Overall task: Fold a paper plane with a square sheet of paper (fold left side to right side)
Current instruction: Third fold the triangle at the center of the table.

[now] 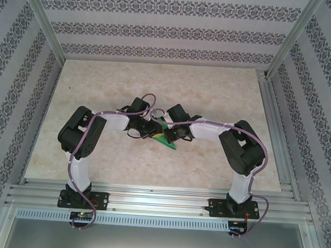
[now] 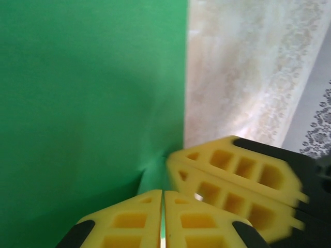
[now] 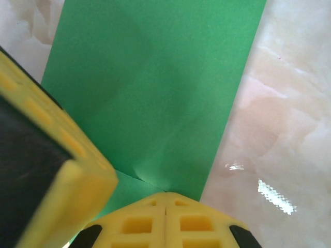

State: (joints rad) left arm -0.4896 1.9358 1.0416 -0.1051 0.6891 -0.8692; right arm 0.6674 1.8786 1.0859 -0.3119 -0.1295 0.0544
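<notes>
While my left gripper (image 2: 163, 192) is slightly open at an edge of the thin, bright green square sheet of paper (image 2: 88, 93), my right gripper (image 3: 165, 194) pinches the same sheet just beside it (small puckers mark the pinch). The paper sits near the middle of the pale marbled table top (image 3: 289, 129). If my arms pull unevenly, the sheet could tear or crease crookedly. No container is involved.
</notes>
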